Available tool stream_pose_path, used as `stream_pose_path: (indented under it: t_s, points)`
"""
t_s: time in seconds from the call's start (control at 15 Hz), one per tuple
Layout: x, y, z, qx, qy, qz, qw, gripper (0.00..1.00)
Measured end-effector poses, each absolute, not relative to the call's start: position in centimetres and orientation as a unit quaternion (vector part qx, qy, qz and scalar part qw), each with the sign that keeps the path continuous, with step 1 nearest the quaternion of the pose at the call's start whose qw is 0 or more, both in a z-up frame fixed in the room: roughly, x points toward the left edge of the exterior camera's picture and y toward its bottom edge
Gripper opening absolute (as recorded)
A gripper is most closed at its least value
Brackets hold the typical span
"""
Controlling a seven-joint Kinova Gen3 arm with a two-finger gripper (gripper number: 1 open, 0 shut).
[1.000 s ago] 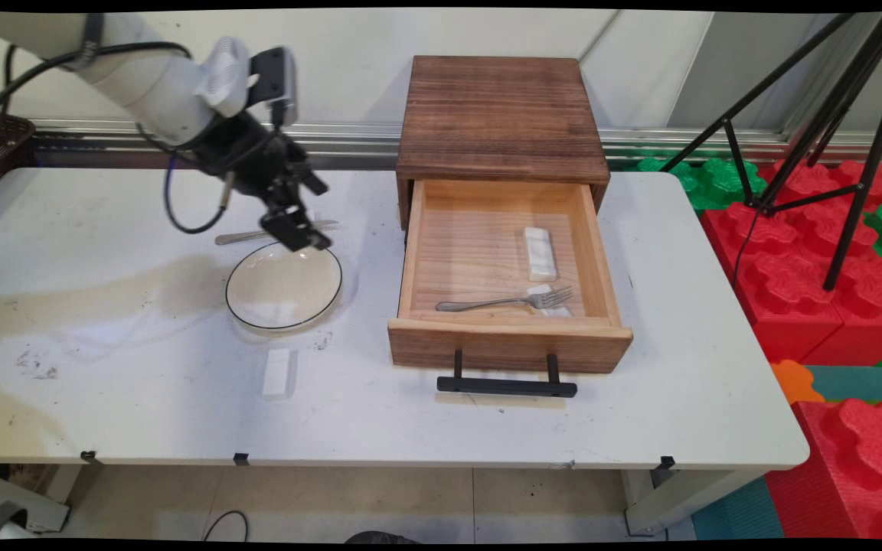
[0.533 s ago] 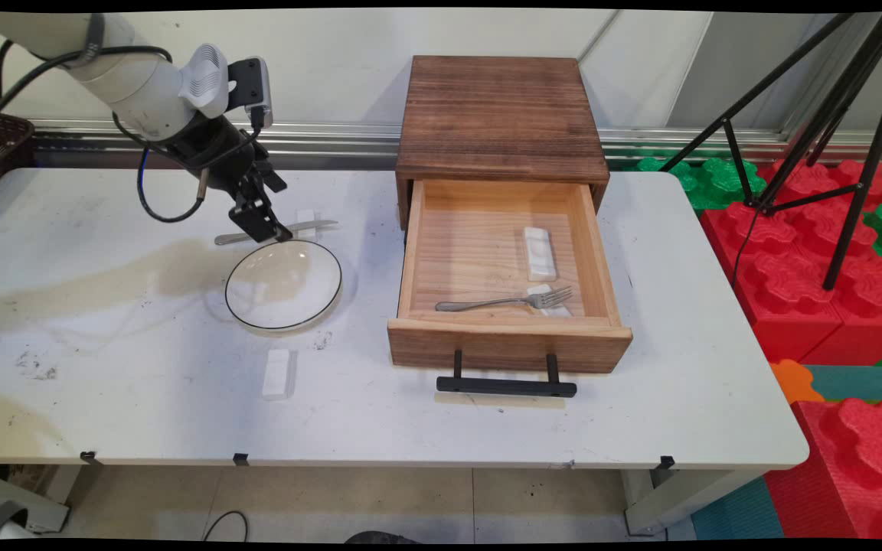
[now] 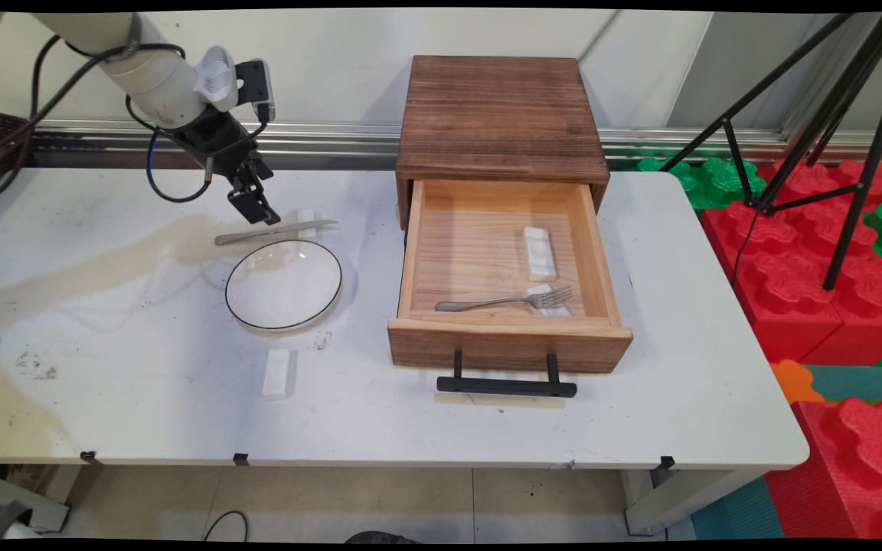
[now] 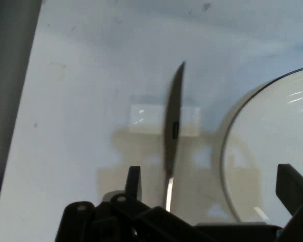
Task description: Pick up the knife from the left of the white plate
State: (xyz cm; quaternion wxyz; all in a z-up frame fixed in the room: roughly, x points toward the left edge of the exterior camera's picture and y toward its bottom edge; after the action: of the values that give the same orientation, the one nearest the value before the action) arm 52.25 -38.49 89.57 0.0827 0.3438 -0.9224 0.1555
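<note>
Gripper point(image 3: 255, 205) moved back off the plate point(image 3: 284, 285), fingers wide, empty, above knife point(image 3: 275, 232) at plate's 12 o'clock.

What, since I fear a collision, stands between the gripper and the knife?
Nothing visible. The open gripper hangs over the handle end of the knife; the plate lies beside it, partly inside the gap.

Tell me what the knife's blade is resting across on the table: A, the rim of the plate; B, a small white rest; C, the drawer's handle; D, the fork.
B: in the hand view the knife lies across a small white rest, beside the plate and not touching it; the fork lies in the open drawer.
</note>
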Motion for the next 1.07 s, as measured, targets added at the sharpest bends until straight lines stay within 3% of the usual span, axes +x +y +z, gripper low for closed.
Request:
stream_pose_path:
  t_s: [1.07]
  points:
    - [56.6,-44.8,83.5,0.314,-0.942,0.114,0.040,1.00]
